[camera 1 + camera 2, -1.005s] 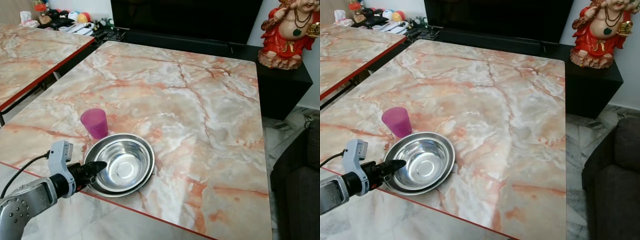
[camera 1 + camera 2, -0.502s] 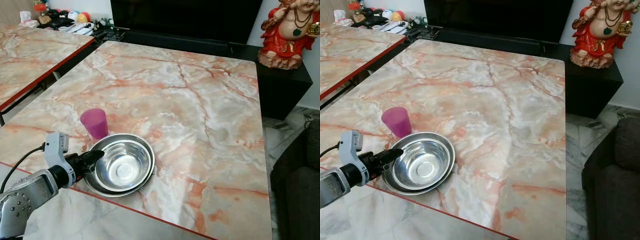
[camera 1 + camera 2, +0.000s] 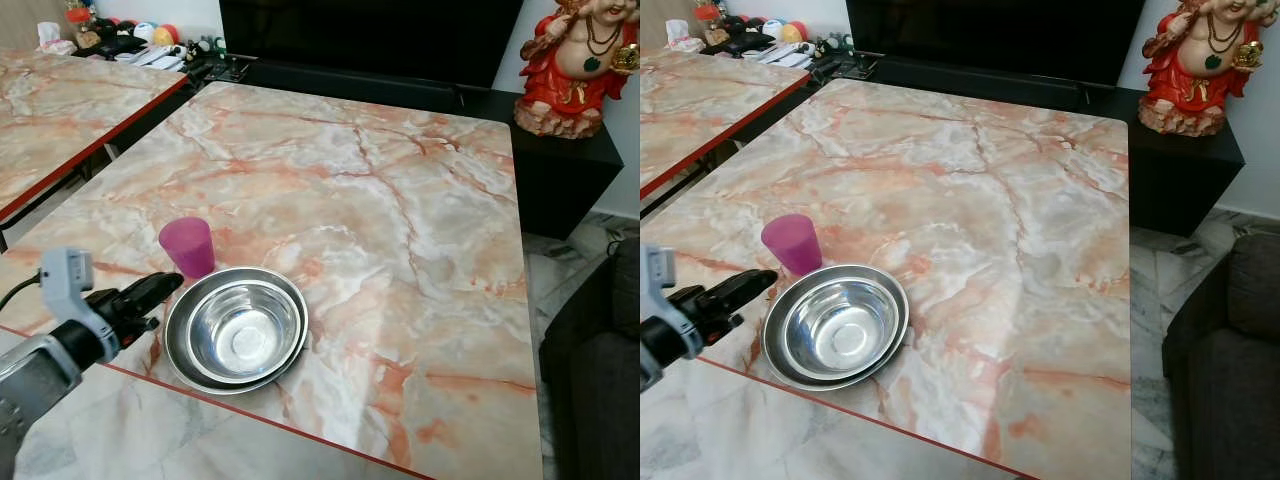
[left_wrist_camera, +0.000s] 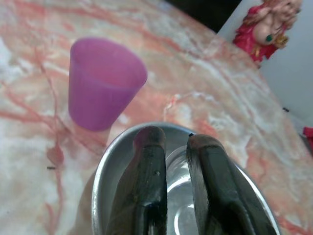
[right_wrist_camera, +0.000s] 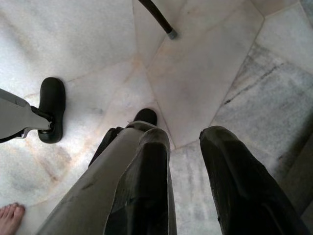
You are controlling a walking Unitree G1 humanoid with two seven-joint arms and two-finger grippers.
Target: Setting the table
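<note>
Head views: the bowl sits at the near edge of the table, with the cup just beside its far-left rim. The left gripper hovers at the bowl's left rim, fingertips pointing right across it; the bowl lies directly ahead along the finger axis. The left arm is the nearer one. Finger gap cannot be read here.

Left wrist view: the fingers stand slightly apart, holding nothing, their tips over the bowl rim. The cup stands upright beyond them, off to one side.

Right wrist view: the right gripper hangs idle over the floor, fingers apart, empty. A bare foot shows at the corner
</note>
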